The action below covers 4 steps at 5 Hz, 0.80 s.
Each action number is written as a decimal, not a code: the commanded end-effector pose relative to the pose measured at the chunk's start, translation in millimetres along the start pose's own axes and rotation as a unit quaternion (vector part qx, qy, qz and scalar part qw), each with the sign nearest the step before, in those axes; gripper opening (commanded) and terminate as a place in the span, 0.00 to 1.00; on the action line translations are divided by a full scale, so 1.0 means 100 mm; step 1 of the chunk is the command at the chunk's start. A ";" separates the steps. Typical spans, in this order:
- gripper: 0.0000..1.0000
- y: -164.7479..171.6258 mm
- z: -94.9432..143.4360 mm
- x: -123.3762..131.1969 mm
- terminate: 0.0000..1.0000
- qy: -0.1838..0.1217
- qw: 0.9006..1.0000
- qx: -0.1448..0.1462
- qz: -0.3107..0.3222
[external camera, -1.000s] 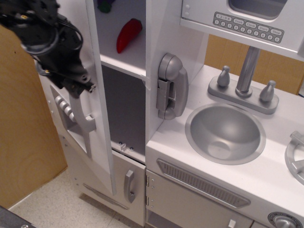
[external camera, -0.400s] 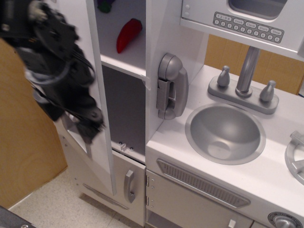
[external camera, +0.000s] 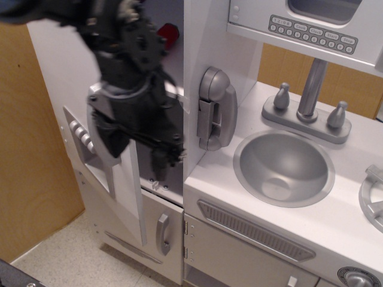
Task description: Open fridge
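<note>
We see the fridge [external camera: 72,78] at the left of the toy kitchen, its large door [external camera: 122,197] standing ajar with the edge turned toward us and the ice-dispenser panel [external camera: 84,149] on its outer face. The black claw [external camera: 143,149] hangs in front of the opening, blurred; we cannot tell whether its fingers are spread or pressed together. A red item [external camera: 169,33] shows on a shelf just behind the arm. Right of the fridge we note a grey phone [external camera: 215,107] on the wall, a round sink [external camera: 284,167] with a faucet [external camera: 311,89], and a smaller door [external camera: 161,233] below with a short handle.
</note>
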<state>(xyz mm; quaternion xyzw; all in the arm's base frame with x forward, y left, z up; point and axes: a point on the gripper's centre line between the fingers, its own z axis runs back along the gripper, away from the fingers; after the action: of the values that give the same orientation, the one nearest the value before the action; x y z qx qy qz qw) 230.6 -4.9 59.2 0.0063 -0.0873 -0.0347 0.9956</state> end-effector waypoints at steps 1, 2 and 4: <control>1.00 -0.11 0.09 0.39 0.00 -0.027 0.999 -0.011 0.023; 1.00 -0.10 0.13 0.56 0.00 -0.040 0.998 -0.013 0.036; 1.00 0.09 0.17 0.75 0.00 -0.048 0.997 0.002 0.064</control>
<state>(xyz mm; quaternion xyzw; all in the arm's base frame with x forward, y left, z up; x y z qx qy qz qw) 292.9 -3.8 72.3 0.0020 -0.1159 0.0308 0.9928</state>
